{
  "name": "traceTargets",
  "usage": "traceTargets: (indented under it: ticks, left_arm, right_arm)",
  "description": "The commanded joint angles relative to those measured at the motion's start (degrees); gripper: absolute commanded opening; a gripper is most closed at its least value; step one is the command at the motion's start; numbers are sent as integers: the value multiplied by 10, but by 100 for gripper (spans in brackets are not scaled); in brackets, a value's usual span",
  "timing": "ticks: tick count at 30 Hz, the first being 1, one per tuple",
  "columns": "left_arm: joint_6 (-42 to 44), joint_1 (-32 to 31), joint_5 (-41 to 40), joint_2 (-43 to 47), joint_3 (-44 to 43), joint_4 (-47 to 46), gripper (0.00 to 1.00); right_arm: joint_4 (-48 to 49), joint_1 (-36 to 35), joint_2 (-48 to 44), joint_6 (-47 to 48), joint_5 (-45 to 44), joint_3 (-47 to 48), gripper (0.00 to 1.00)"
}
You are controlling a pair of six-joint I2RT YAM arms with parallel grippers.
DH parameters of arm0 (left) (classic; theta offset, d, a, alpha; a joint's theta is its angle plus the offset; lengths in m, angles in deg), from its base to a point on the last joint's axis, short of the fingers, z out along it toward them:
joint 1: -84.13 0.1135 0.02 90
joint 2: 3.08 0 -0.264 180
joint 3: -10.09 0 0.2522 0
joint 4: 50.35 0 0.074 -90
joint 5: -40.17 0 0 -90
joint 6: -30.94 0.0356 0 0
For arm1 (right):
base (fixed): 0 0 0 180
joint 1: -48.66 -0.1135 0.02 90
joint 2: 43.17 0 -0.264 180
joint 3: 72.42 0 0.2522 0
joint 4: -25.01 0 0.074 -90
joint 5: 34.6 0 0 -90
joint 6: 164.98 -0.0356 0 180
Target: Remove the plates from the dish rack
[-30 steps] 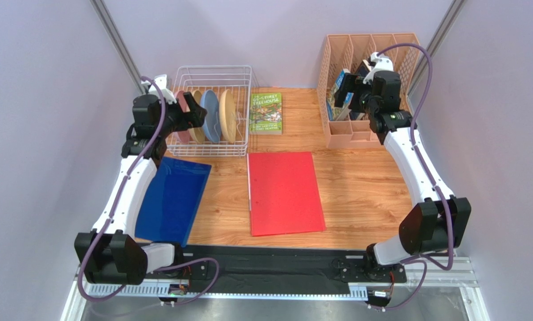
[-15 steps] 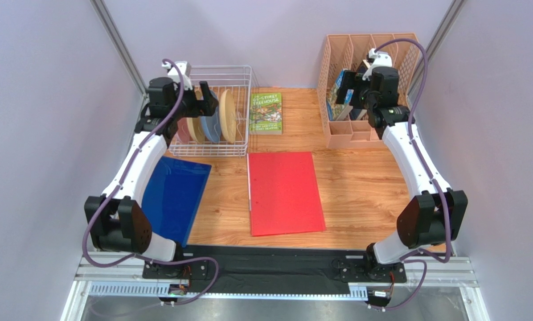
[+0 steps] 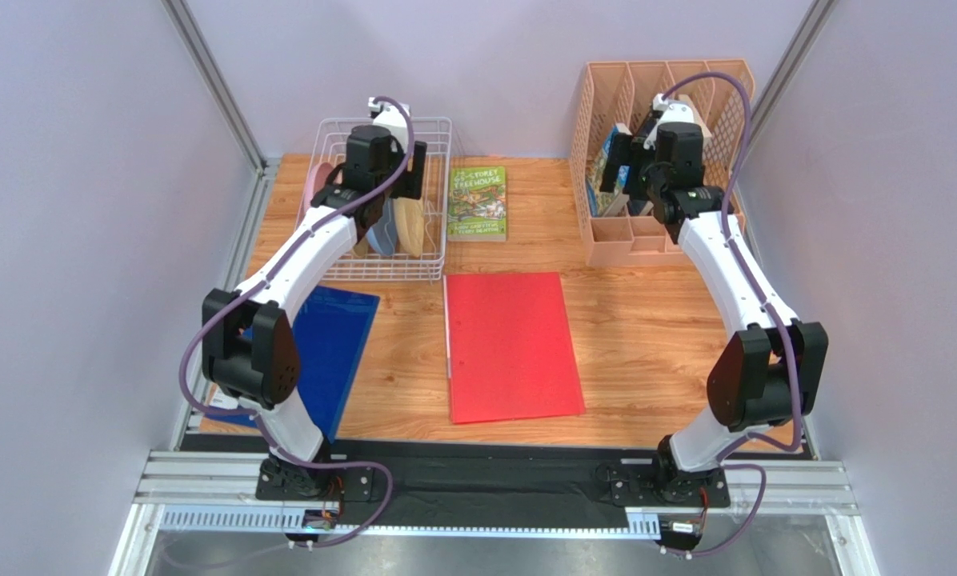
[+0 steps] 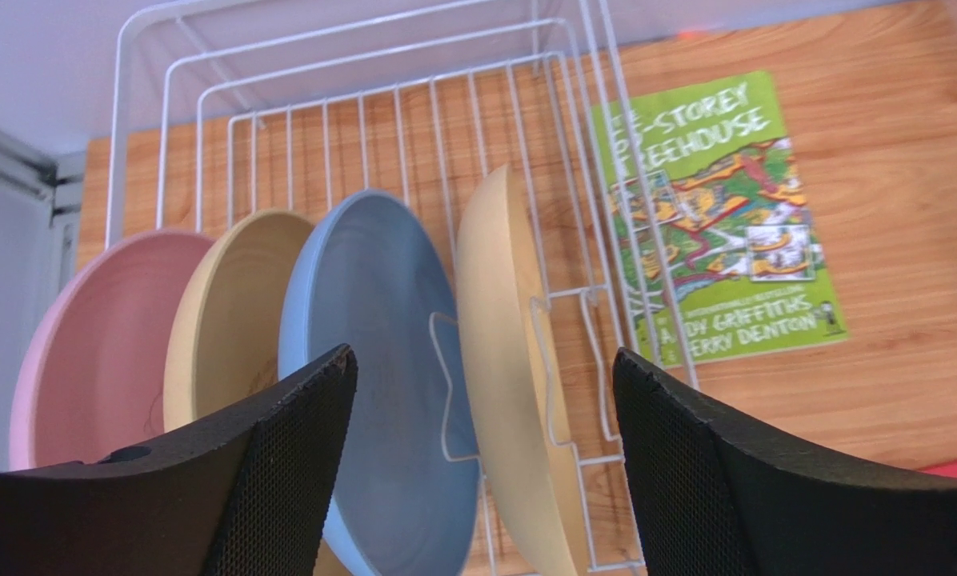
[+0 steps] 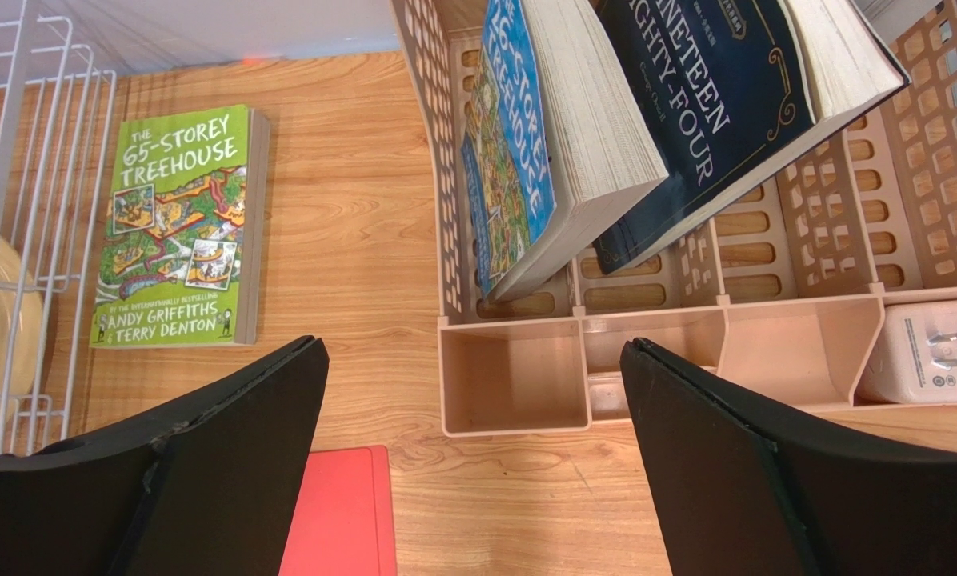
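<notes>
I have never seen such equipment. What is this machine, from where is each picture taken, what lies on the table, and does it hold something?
Two white-and-black robot arms, left arm and right arm, are mounted on a metal frame just beyond the wooden table's near edge. The wide picture comes from a camera above and behind them. The other two come from wrist cameras; the black shapes at the bottom are each arm's open jaws. On the table: a white wire dish rack with four round plates on edge, pink, pale yellow, light blue, pale yellow; a green paperback book; a red folder; a blue folder; a peach plastic organizer holding books. Nothing is held.
</notes>
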Motion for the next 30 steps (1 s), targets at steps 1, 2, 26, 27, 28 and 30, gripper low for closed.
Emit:
traceTargets:
  ticks: [1, 2, 26, 27, 28, 30]
  left_arm:
    - [21, -17, -108, -13, -10, -14, 82]
    - [21, -22, -120, -15, -4, -15, 77]
    - [12, -62, -223, -62, 20, -23, 0]
    - [18, -65, -233, -63, 20, -32, 0]
    - [21, -69, -248, -65, 20, -39, 0]
    - [21, -73, -264, -67, 9, -41, 0]
  right_arm:
    - [1, 0, 9, 7, -9, 29, 100]
    - [0, 0, 9, 7, -10, 30, 100]
    - [-39, 0, 52, -8, -26, 65, 100]
    - [-42, 0, 54, -9, -24, 66, 100]
    - [-42, 0, 54, -9, -21, 67, 100]
    - [-43, 0, 56, -11, -16, 68, 100]
